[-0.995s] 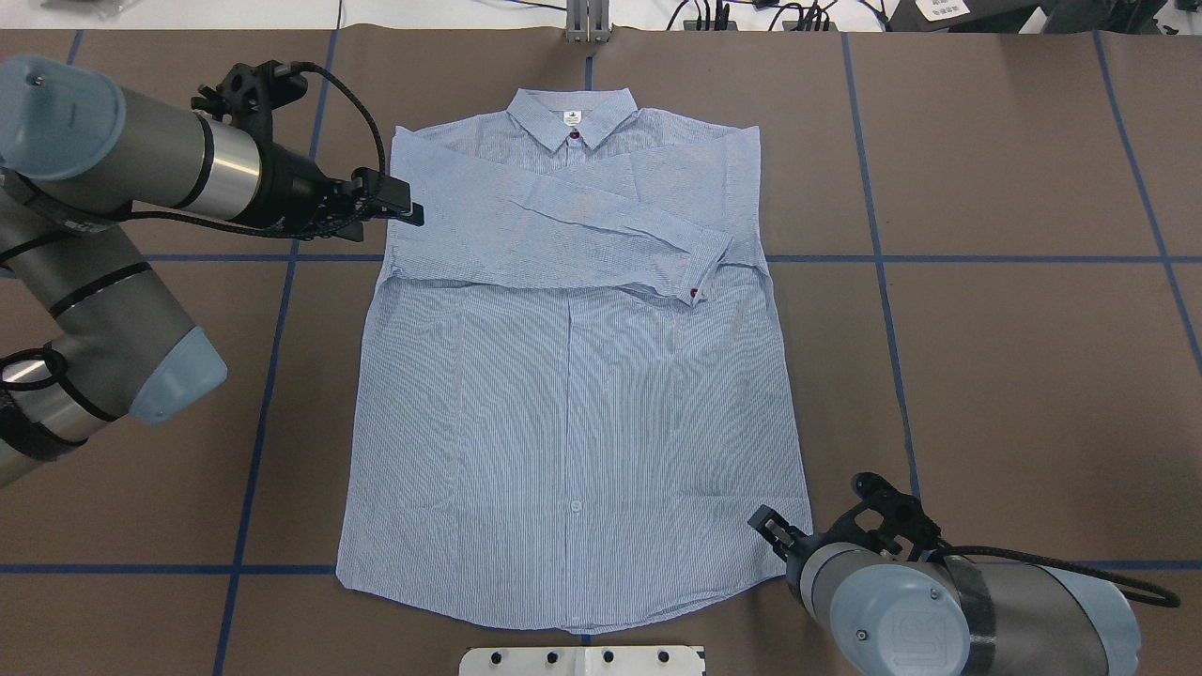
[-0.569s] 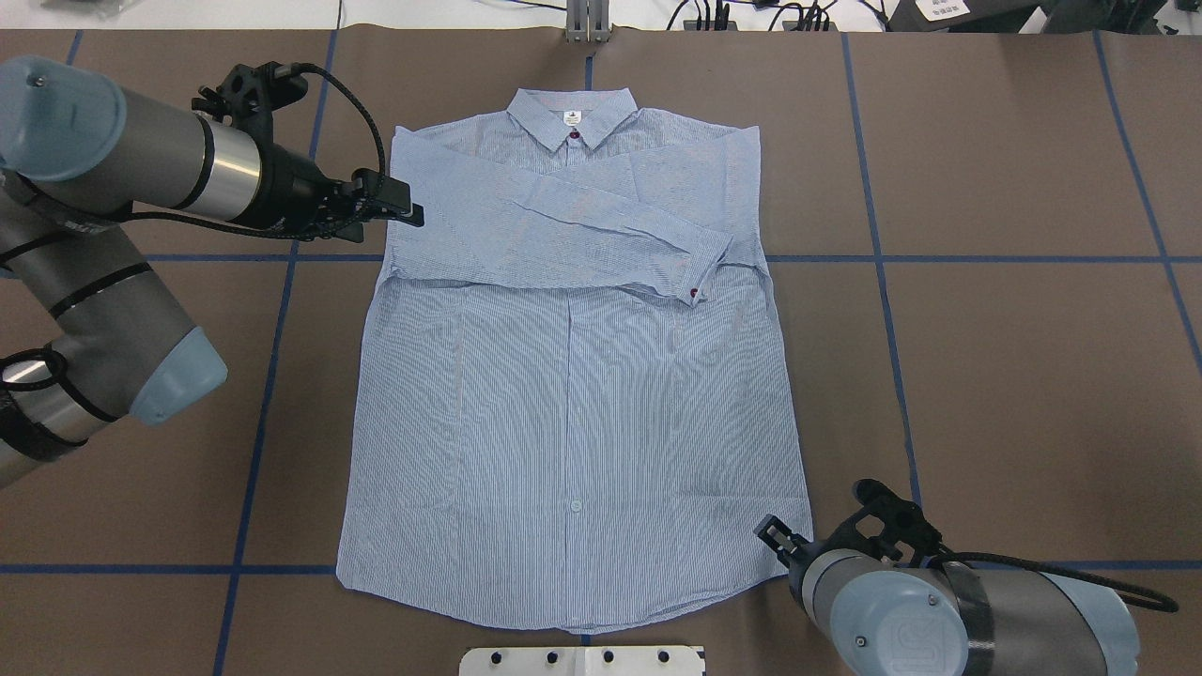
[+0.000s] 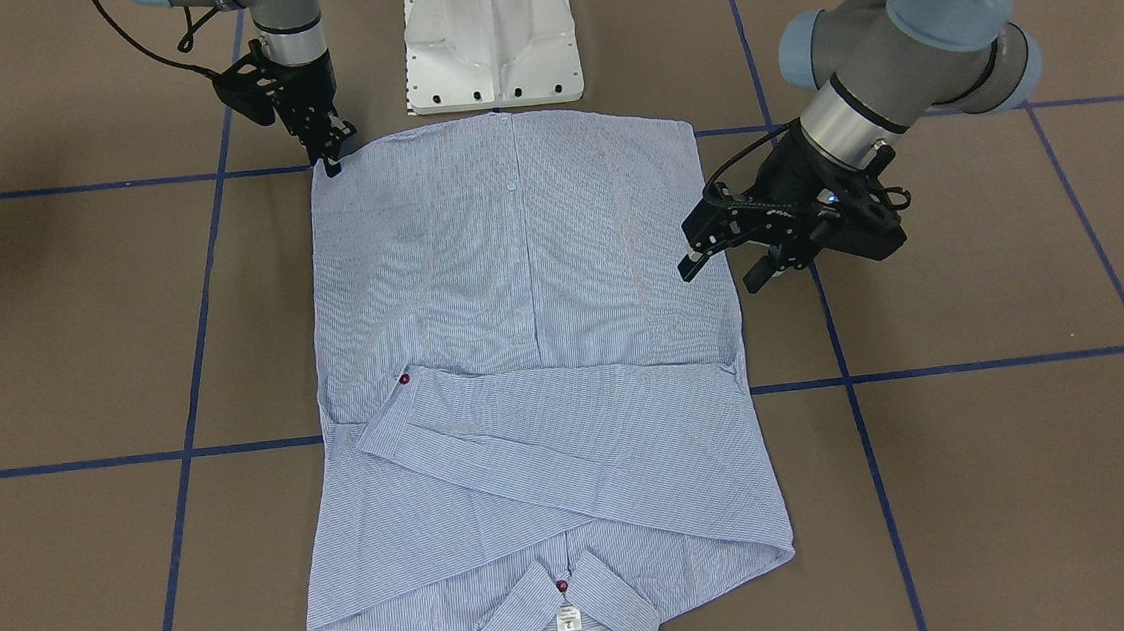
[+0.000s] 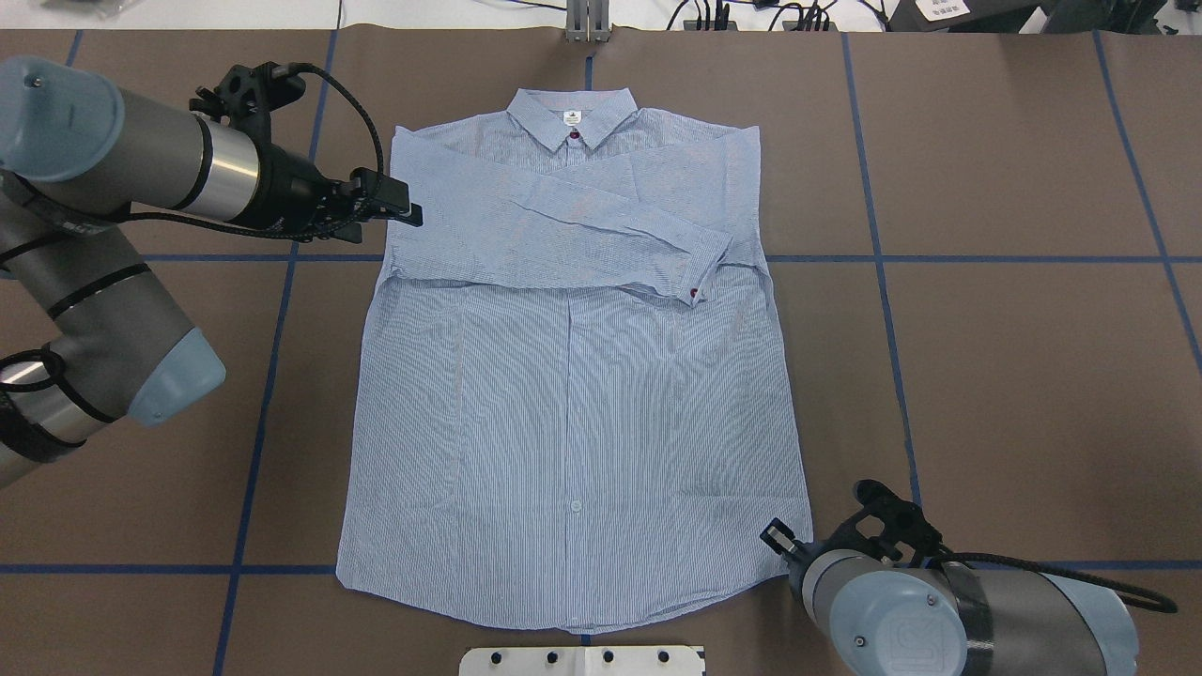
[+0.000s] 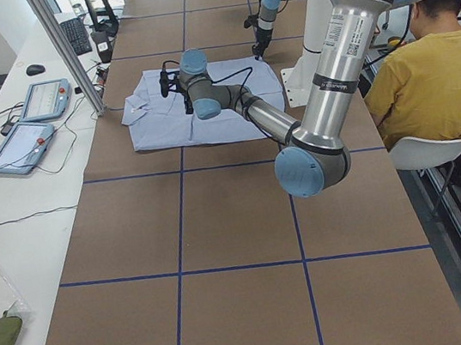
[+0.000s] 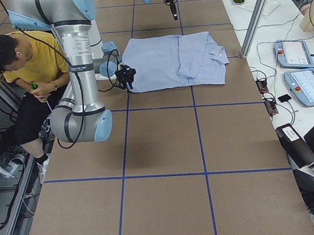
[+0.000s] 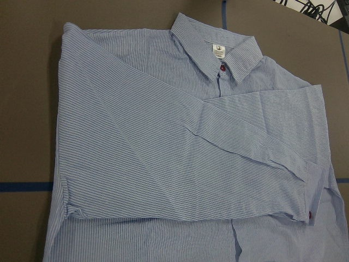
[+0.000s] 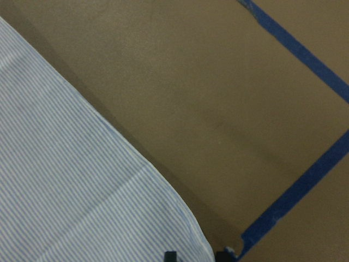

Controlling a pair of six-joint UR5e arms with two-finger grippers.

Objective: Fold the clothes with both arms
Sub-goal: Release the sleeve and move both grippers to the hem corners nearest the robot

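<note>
Striped shirt (image 3: 520,289) lay flat, sleeves folded across. Right gripper (image 3: 329,161), upper left, fingers closing astride hem corner (image 8: 185,229), probably to pinch it. Left gripper (image 3: 720,278), right of centre, spread, waited at shirt's side edge.

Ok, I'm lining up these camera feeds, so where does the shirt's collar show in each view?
Exterior front-facing: collar bottom centre.
Overhead exterior: collar top centre.
Exterior left: collar upper left.
Exterior right: collar upper right of centre.
Left wrist-mounted: collar top centre.
Right wrist-mounted: not in it, only a hem corner.
Shared landmark: red cuff button, seen front-facing, overhead and left wrist.
</note>
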